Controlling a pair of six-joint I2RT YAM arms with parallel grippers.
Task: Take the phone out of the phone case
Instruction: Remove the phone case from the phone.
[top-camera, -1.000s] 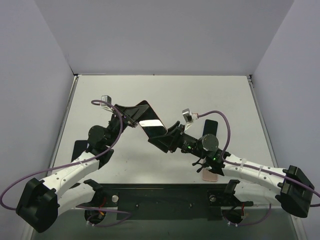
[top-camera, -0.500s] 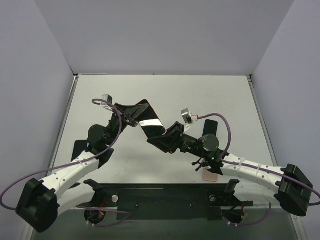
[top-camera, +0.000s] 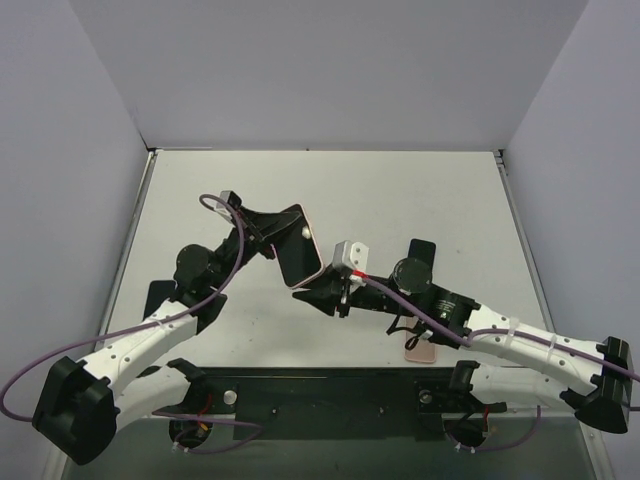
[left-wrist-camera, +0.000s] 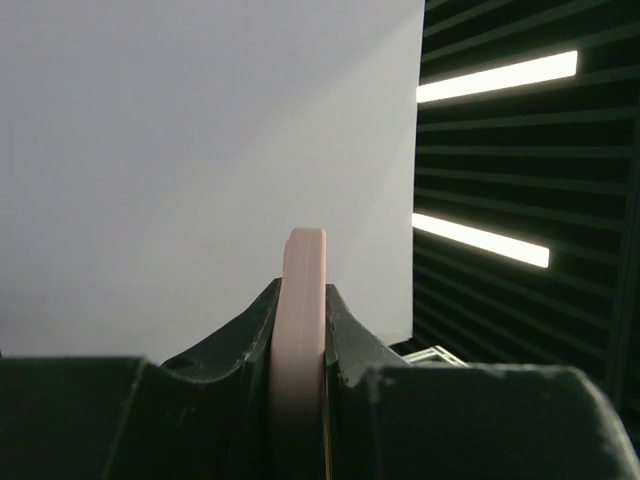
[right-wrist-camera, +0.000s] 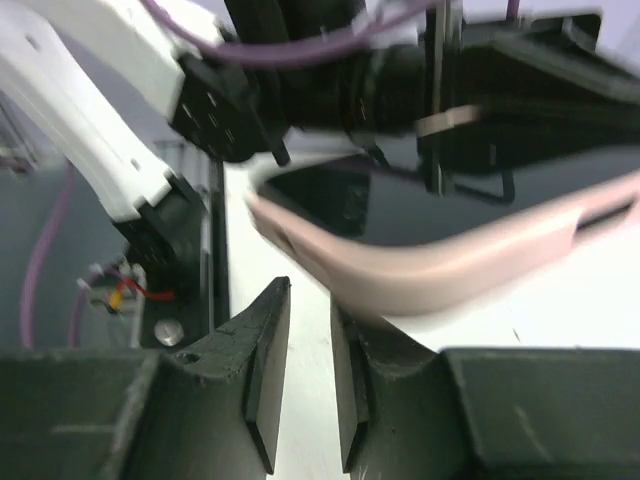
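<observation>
The phone in its pink case (top-camera: 298, 250) is held up off the table, tilted, dark screen facing up. My left gripper (top-camera: 272, 232) is shut on the case's far edge; in the left wrist view the pink case edge (left-wrist-camera: 303, 320) stands clamped between the fingers of the left gripper (left-wrist-camera: 303, 300). My right gripper (top-camera: 322, 292) sits just under the phone's near end. In the right wrist view the right gripper (right-wrist-camera: 310, 297) has a narrow gap with nothing in it, and the pink case (right-wrist-camera: 450, 265) with the dark screen (right-wrist-camera: 420, 205) lies just above its right finger.
A small pinkish object (top-camera: 421, 350) lies on the table under my right arm. A black flat piece (top-camera: 420, 250) lies right of the phone and another (top-camera: 160, 295) by the left arm. Grey walls enclose the white table (top-camera: 400, 190).
My right gripper has come off the phone's lower end, turned, and now sits just under it. My left gripper has moved slightly right with the phone, which now stands steeper.
</observation>
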